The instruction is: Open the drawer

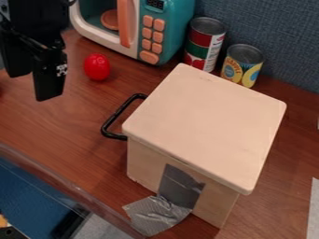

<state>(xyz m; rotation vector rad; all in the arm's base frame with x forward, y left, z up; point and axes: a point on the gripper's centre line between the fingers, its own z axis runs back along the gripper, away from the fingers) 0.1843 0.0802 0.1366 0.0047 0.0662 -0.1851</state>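
Over the counter (50, 123), hand (34, 86): hangs released, with a gap between the fingers (50, 84).
Drawer box (209, 116): stands below and right of the hand in view, with grey tape (161, 212) on one side.
Black handle (114, 118): juts from the box's hand-facing side.
Red fruit (96, 66): lies just right of the hand in view.
Toy microwave (165, 32), cans (205, 42): stand farther right.
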